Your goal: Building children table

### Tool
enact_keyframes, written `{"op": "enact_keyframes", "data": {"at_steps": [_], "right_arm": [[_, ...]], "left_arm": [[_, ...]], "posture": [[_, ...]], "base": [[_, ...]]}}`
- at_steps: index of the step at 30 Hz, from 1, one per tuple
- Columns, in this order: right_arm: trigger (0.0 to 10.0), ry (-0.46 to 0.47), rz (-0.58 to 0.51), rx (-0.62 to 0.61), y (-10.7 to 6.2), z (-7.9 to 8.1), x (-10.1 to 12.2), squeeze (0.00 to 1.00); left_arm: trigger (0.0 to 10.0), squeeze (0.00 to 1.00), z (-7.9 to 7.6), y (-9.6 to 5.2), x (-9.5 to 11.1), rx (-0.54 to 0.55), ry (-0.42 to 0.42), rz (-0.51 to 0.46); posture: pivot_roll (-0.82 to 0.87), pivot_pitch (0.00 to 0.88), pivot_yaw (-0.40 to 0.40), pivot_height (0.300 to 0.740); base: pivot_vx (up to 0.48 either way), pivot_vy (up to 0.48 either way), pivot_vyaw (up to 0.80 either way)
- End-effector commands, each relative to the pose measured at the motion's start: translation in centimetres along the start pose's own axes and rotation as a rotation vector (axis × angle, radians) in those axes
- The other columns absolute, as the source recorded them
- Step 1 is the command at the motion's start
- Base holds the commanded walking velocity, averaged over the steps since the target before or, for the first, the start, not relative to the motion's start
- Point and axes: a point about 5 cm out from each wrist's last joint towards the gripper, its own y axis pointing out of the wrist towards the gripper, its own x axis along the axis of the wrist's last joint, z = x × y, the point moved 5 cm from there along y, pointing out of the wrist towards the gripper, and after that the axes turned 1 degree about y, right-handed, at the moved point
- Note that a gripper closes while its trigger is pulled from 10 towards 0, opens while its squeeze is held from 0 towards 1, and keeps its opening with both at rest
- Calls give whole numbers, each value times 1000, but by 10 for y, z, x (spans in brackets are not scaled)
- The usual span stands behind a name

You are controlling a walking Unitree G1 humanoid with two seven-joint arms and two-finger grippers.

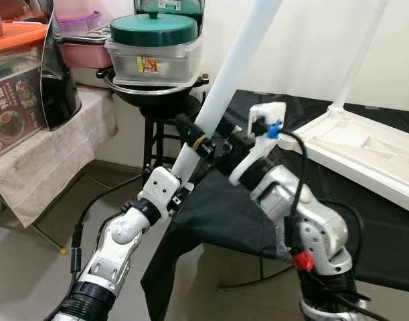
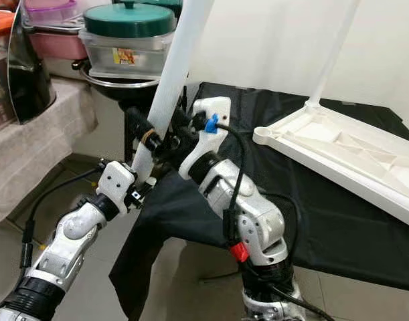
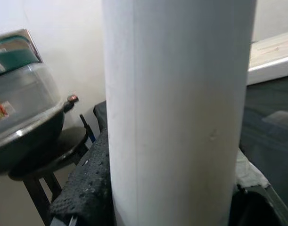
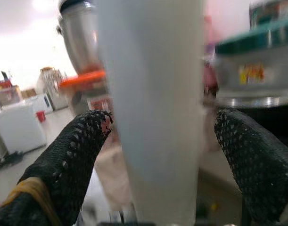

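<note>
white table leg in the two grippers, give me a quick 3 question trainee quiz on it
1. True or false: the white table leg lies flat on the black cloth.
2. Which gripper's fingers stand visibly apart from the leg, a gap on each side?
A. left gripper
B. right gripper
3. Fill in: the white tabletop lies upside down with one ____ already standing up from it.

Key:
1. False; it is held tilted above the table edge.
2. B
3. leg
</note>
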Motion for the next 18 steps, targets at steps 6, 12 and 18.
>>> {"op": "enact_keyframes", "data": {"at_steps": [6,12,18], "right_arm": [[8588,27,14,-71,2,-18,-14,0],[0,40,27,-97,1,-25,-22,0],[0,32,9,-80,3,-25,-19,0]], "left_arm": [[10000,0,1,2,5,-4,-11,-22],[10000,0,-1,2,6,-9,-13,-23],[10000,0,-3,1,6,-18,-13,-24]], "posture": [[56,0,-56,740],[60,0,-58,740],[57,0,-59,740]], "base": [[0,0,0],[0,0,0],[0,0,0]]}}
